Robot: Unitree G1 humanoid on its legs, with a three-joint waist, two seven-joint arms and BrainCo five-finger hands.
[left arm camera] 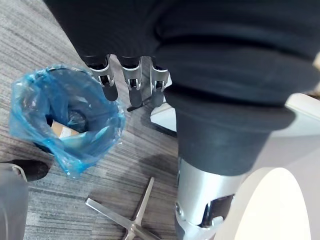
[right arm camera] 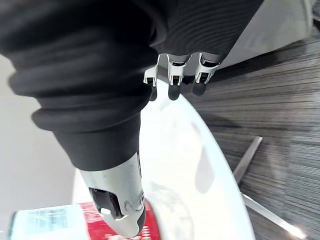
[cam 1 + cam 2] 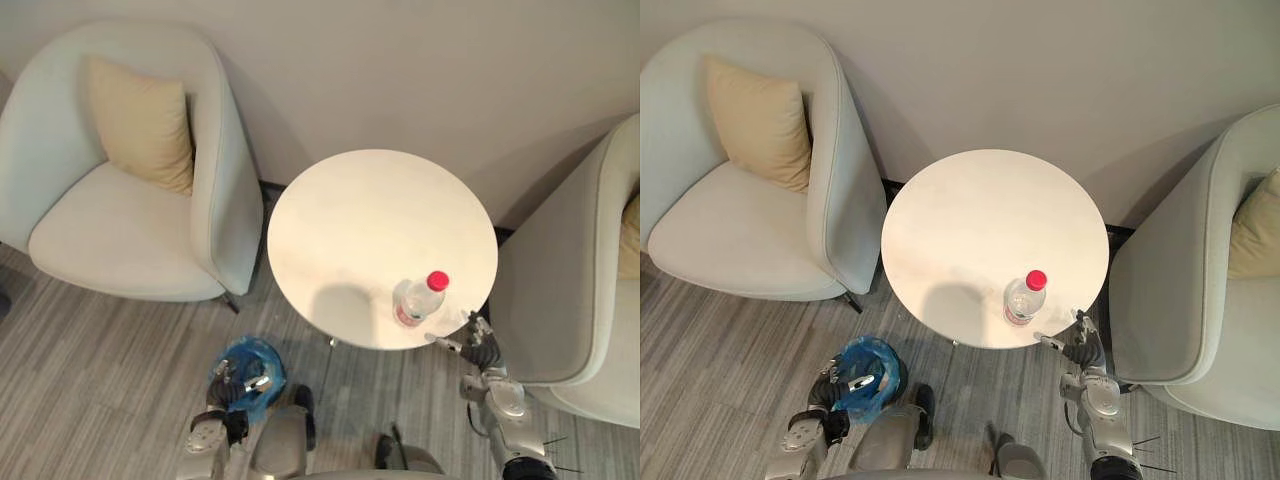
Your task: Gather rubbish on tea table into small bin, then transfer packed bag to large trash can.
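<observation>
Tea table [image 3: 360, 230] round, white, bottle [image 3: 418, 300] near edge, grey floor [image 3: 90, 370]

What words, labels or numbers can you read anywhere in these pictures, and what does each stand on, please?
Bottle label: there is print on it, but it is too small to read.
Table, bin bag, chairs: no text on them.

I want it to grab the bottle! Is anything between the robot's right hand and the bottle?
Nothing visible. The right hand sits at the near edge of the table, the bottle stands just past it, and only bare tabletop lies between them.
</observation>
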